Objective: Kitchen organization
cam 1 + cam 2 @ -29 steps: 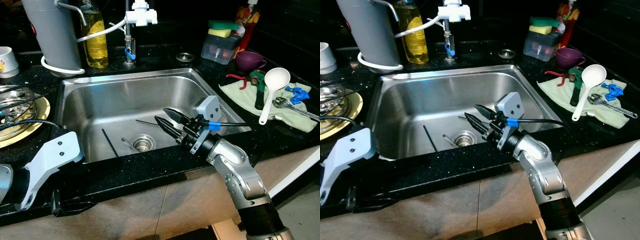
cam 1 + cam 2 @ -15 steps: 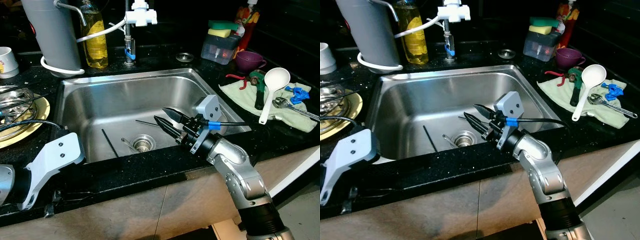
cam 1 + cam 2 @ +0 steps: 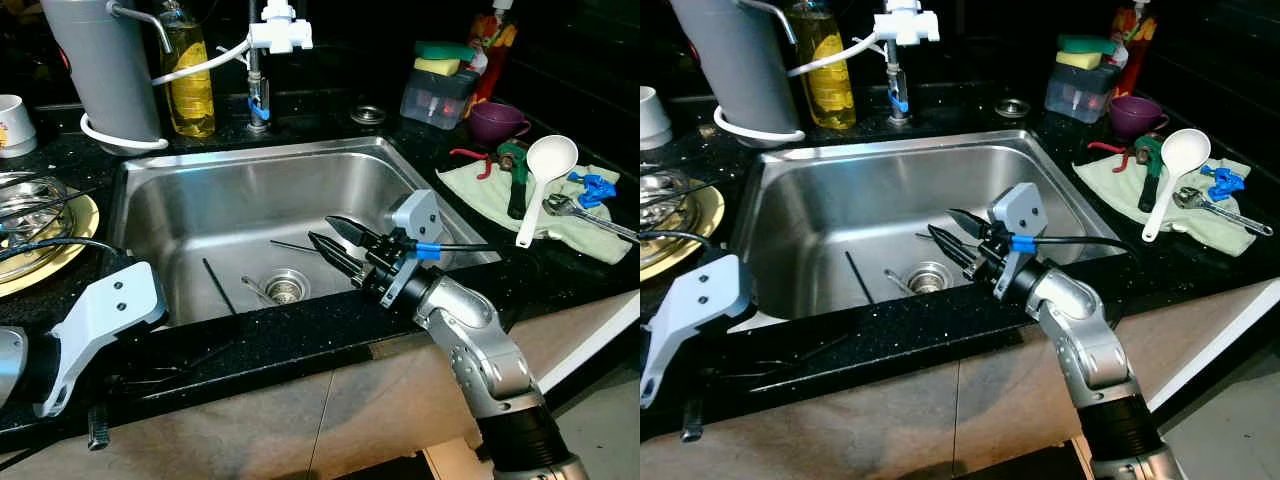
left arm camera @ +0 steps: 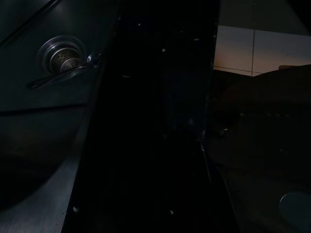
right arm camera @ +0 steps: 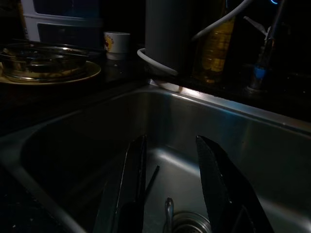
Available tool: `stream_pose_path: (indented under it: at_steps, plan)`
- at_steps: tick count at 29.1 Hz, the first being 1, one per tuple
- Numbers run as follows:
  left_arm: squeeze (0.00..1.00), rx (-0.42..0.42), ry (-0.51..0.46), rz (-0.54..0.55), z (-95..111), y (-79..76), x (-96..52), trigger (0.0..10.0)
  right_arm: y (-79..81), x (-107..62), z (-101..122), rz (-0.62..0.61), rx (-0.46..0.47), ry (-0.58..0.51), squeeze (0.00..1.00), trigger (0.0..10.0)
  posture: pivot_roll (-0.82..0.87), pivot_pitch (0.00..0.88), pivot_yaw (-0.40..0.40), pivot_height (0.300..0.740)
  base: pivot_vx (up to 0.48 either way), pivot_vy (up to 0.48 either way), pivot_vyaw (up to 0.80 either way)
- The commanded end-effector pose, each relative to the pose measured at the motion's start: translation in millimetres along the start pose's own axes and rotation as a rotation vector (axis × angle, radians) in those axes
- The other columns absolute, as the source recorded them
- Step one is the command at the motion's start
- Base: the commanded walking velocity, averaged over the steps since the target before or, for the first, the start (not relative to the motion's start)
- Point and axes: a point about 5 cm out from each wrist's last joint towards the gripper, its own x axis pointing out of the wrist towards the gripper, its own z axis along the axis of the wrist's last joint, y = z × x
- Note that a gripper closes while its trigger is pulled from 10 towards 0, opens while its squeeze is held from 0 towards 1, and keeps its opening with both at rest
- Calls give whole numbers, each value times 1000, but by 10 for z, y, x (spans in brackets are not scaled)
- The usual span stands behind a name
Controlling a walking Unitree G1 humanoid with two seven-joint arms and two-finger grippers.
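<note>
In the rectangular stainless steel sink (image 3: pixel 250 200), set into a black speckled stone countertop (image 3: pixel 300 335), a thin black chopstick (image 3: pixel 221 287) lies on the basin floor left of the round metal drain strainer (image 3: pixel 287 288), a metal spoon (image 3: pixel 258 290) rests with its end beside the strainer, and a second dark stick (image 3: pixel 295 245) lies farther back. The right gripper (image 3: pixel 330 240) hangs over the right part of the basin, above the drain area, its two long black fingers spread apart with nothing between them; its silver arm reaches in across the near edge of the counter. The left gripper (image 3: pixel 150 375) sits low at the near left, over the front edge of the countertop, too dark to tell whether it is open or closed. At the far edge stand a white-headed faucet (image 3: pixel 270 40), a yellow bottle of liquid (image 3: pixel 190 75) and a tall grey cylinder (image 3: pixel 105 65). On the left, a glass bowl on a yellow plate (image 3: pixel 45 250) and a white cup (image 3: pixel 15 122). On the right, a pale green cloth (image 3: pixel 520 210) carries a white plastic ladle (image 3: pixel 545 175), a wrench (image 3: pixel 590 215) and a green-handled tool (image 3: pixel 516 175), with a purple cup (image 3: pixel 498 120) and a clear container topped with sponges (image 3: pixel 440 85) beyond.
</note>
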Motion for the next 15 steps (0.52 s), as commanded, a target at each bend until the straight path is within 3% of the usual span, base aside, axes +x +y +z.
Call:
stream_pose_path:
  at_steps: [1, 2, 6, 7, 9, 12, 15]
  plan:
    - [0, -43, 2, 3, -64, 15, 57, 0, -42, -25, 11, -23, -11, 8, 0, 10000, -31, 170, -57, 740, 0, 0, 0]
    - [0, -43, 2, 3, -64, 15, 57, 0, -42, -25, 11, -23, -11, 8, 0, 10000, -31, 170, -57, 740, 0, 0, 0]
    - [0, -20, -150, 226, 157, 358, -5, 0, -100, -24, 35, -55, -13, -2, 0, 10000, -32, 170, -56, 740, 0, 0, 0]
    - [0, -20, -150, 226, 157, 358, -5, 0, -100, -24, 35, -55, -13, -2, 0, 10000, -32, 170, -56, 740, 0, 0, 0]
    - [0, -36, -243, 287, 279, 479, -36, 0, -122, -28, 42, -65, -13, -4, 0, 10000, -31, 168, -55, 740, 0, 0, 0]
    - [0, -42, -269, 302, 314, 513, -44, 0, -127, -29, 44, -68, -12, -4, 0, 10000, -32, 169, -54, 740, 0, 0, 0]
    - [0, -53, -361, 390, 459, 696, -79, 0, -139, -35, 47, -75, -15, -5, 0, 10000, -33, 169, -52, 740, 0, 0, 0]
